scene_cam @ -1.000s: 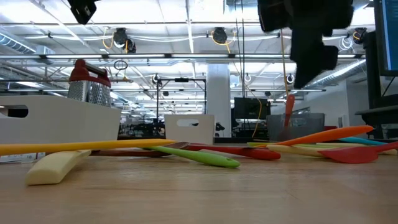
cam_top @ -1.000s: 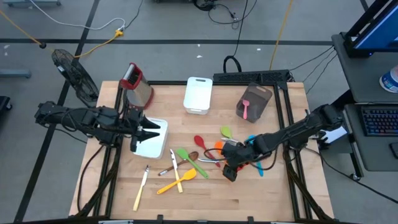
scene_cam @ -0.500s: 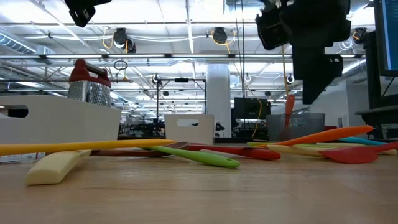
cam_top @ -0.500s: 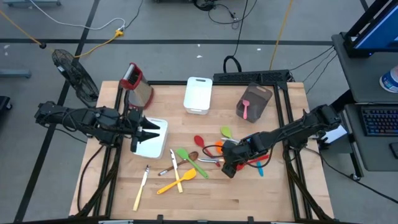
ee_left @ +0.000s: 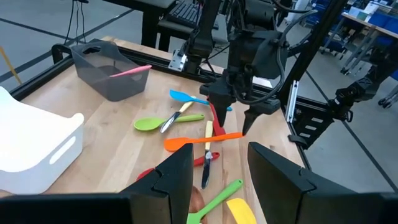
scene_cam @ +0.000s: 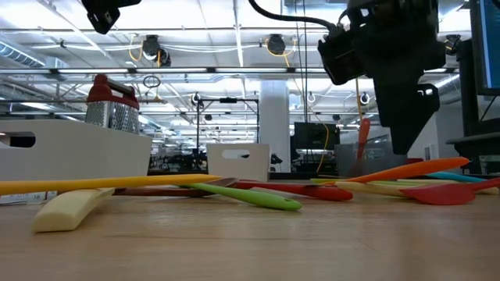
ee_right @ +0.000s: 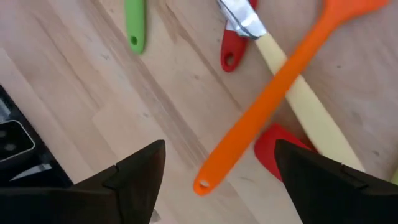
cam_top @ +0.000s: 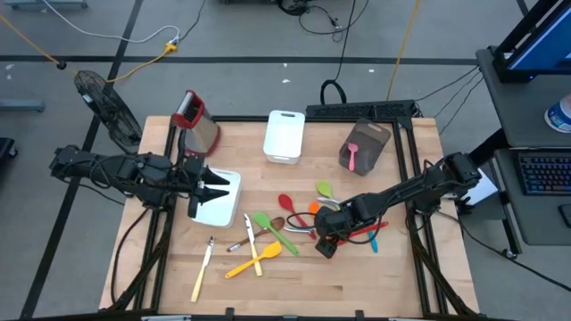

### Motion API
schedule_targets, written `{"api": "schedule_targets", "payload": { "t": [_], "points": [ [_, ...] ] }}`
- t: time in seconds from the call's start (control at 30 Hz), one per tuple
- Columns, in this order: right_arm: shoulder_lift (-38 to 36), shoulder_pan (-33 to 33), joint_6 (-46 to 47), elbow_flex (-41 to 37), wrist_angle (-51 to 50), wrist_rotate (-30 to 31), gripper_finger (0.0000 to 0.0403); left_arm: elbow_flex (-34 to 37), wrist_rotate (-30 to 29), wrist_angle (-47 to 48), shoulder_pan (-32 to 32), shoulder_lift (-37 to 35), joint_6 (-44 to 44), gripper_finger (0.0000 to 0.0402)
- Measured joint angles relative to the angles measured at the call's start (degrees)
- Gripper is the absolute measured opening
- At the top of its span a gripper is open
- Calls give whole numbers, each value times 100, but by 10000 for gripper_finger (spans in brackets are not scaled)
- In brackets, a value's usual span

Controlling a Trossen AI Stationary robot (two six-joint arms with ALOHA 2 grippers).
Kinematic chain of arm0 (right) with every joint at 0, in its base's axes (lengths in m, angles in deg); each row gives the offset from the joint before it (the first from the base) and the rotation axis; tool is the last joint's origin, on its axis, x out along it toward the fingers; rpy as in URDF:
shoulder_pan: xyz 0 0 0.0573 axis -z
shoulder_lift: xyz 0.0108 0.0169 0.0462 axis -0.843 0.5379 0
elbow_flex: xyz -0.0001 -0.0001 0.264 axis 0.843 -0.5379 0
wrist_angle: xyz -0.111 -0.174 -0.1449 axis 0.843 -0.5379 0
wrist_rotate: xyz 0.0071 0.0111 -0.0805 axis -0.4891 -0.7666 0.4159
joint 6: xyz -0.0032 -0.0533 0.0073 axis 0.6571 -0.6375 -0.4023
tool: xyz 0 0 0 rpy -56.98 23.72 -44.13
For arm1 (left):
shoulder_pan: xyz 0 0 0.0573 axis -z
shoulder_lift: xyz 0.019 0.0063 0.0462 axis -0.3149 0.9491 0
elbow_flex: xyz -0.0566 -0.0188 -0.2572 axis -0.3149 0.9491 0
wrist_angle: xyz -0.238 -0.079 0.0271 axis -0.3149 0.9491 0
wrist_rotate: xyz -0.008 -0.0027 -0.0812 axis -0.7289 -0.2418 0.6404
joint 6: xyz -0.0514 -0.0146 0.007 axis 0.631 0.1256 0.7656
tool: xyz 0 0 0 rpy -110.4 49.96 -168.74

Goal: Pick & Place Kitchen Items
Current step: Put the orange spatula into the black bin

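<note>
Two end effectors, only the right at work over the utensil pile.
Right end effector [cam_top: 326, 242], jaws wide and empty, hovers right of centre in the high view; the orange spatula [ee_right: 273, 93] lies between its fingers, crossing a cream-handled knife [ee_right: 292, 93]. Closing here could snag both. Left end effector [cam_top: 212, 188], partly spread, waits over the white bin [cam_top: 219, 210].

Two arms, matt black throughout, built of chunky jointed links with black cables looped along them. The left pincer [cam_top: 217, 188] and right pincer [cam_top: 326, 246] each end in two flat, angular, wedge-shaped black fingers [ee_right: 134, 180].
</note>
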Motion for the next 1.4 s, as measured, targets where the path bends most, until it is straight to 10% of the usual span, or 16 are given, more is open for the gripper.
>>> {"api": "schedule_targets", "payload": {
  "t": [1.4],
  "points": [
    [496,-11,-2,-236,437,-243,297,0,-48,129,-7,4,-133,157]
  ]
}}
